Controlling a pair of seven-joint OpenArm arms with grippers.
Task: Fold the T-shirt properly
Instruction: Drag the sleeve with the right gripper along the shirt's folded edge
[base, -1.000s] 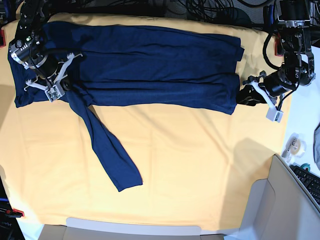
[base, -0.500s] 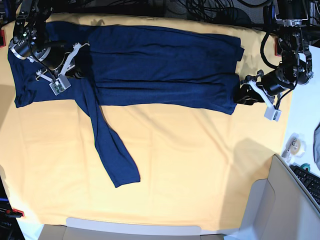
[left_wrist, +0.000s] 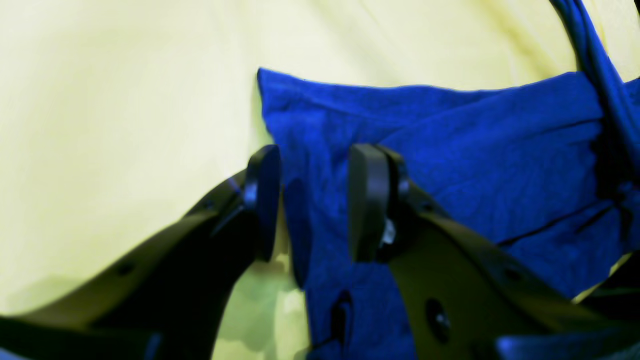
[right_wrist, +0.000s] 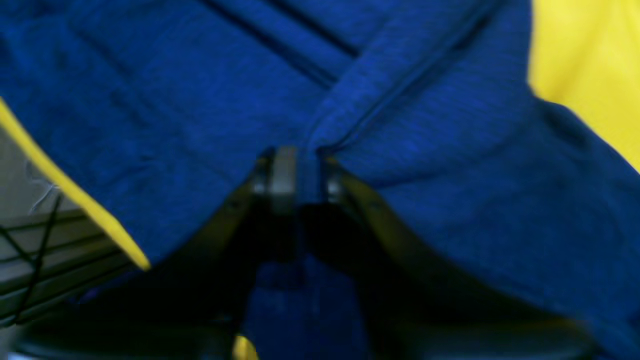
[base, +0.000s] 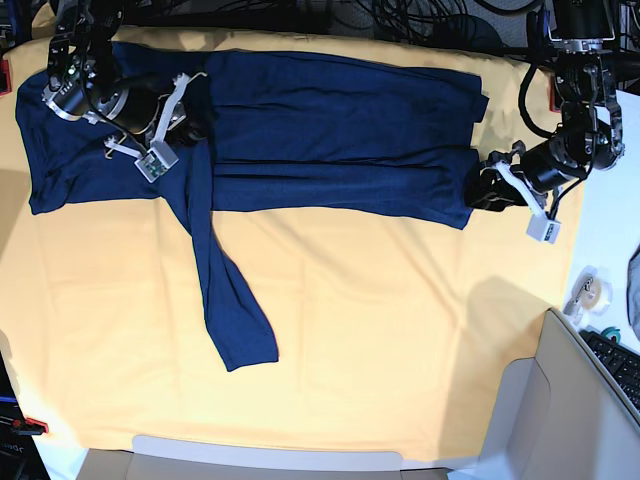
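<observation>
A: The T-shirt (base: 300, 130) lies spread lengthwise across the upper half of the yellow-orange cloth (base: 380, 330); one long sleeve (base: 215, 290) trails from the body toward six o'clock in the base view, its cuff ending well short of the cloth's near edge.

B: And the right gripper (right_wrist: 299, 175)? In its wrist view a raised fold of navy fabric sits between two pads that stand close together, with only the cloth's thickness separating them.

A: So it grips the sleeve near the shoulder, at about ten o'clock on the cloth; my worry is a loosening pinch; thin knit could slide out mid-carry and the sleeve would drop crooked across the body.

B: Agreed; a lopsided sleeve would spoil every later fold. The left gripper (left_wrist: 312, 200) is a different risk; its pads stand plainly apart and straddle the hem edge at three o'clock, with nothing clamped.

A: If it closes where it is, I judge it may catch only the top layer, or drag the hem and wrinkle the stacked folds there.

B: The base view gives the whole layout, both arms and the sleeve's full run; it cannot show what lies between either pair of jaws.

A: The wrist views settle that, one pinching, one gaping; yet they are blurred and close, so neither shows where the cuff lies.
</observation>
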